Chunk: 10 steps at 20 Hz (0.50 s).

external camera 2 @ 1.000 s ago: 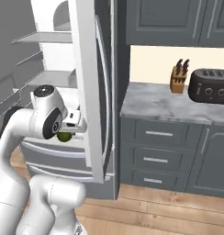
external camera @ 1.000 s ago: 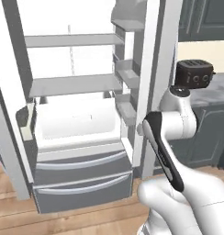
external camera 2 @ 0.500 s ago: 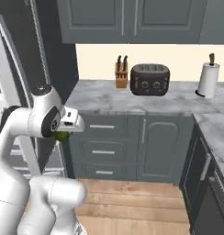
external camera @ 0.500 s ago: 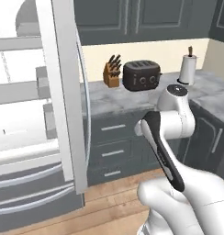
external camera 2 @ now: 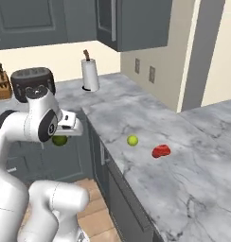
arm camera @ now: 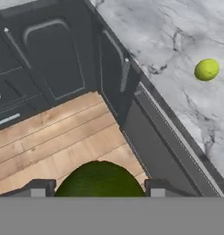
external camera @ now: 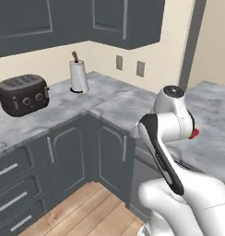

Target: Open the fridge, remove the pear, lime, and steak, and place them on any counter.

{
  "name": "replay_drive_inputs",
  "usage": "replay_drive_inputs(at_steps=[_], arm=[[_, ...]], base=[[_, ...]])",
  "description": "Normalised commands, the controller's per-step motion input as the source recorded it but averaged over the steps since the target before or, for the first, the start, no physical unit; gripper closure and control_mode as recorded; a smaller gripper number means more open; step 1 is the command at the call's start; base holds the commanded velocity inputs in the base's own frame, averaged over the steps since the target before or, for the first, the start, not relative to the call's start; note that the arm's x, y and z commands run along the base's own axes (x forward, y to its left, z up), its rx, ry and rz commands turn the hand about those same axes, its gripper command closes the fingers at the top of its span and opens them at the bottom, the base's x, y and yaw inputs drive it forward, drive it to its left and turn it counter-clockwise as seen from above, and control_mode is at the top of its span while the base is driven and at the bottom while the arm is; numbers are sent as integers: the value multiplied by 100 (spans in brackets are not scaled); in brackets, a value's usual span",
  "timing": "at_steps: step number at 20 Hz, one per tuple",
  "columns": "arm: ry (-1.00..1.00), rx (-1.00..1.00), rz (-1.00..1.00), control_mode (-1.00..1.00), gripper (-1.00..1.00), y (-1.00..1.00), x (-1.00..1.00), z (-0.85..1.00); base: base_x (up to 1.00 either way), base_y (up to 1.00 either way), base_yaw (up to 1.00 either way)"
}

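The gripper (arm camera: pixel 99 188) pinches the pear (arm camera: pixel 99 180) over the floor, left of the counter (external camera 2: pixel 183 175). Best carry it rightward over the stone, clear of the lime (external camera 2: pixel 132 140) and steak (external camera 2: pixel 160 151), before lowering.

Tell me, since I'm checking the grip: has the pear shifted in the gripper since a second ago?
No. The pear sits just under the white hand beside the gripper, as before; only the base turned.

Home kitchen, marbled counter (external camera 2: pixel 136 118), toaster (external camera: pixel 22 94), dark cabinets (external camera: pixel 73 156)
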Motion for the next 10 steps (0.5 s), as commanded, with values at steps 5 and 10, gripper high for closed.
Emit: replay_drive_inputs(at_steps=[5, 10], arm=[[0, 0, 0, 100, 100, 0, 0, 0], [12, 2, -52, -100, 100, -97, 34, -35]], base=[[2, -74, -71], [0, 0, 0]])
